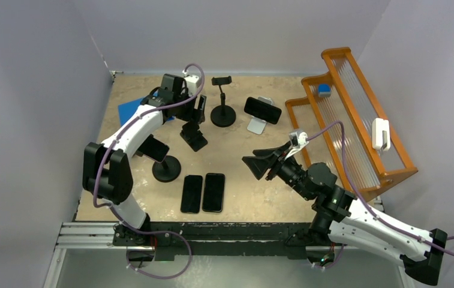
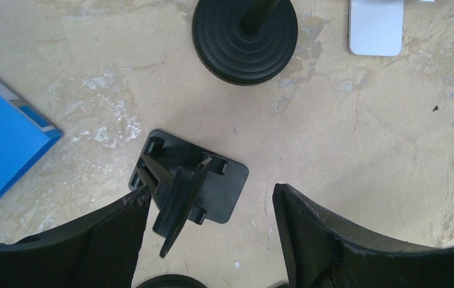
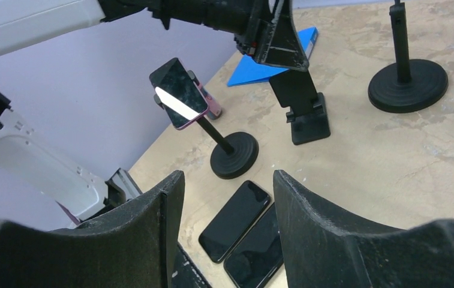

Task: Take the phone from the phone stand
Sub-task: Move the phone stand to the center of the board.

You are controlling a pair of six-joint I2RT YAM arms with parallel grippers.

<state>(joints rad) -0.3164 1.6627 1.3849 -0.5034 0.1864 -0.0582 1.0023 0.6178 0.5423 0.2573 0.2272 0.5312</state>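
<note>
Left wrist: white stand (image 2: 375,27), top offscreen

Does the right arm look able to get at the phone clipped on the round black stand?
Probably yes: the right pincer is open and faces the phone, with nothing between them; the left arm passes behind it.

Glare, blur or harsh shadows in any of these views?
Right wrist: a bright glare stripe crosses the screen of the phone on the round stand, and the camera's own fingers look slightly soft. Left wrist: even light, and the small folding stand is sharp. Top external: diffuse light, faint shadows, no glare on the two flat phones.
</note>
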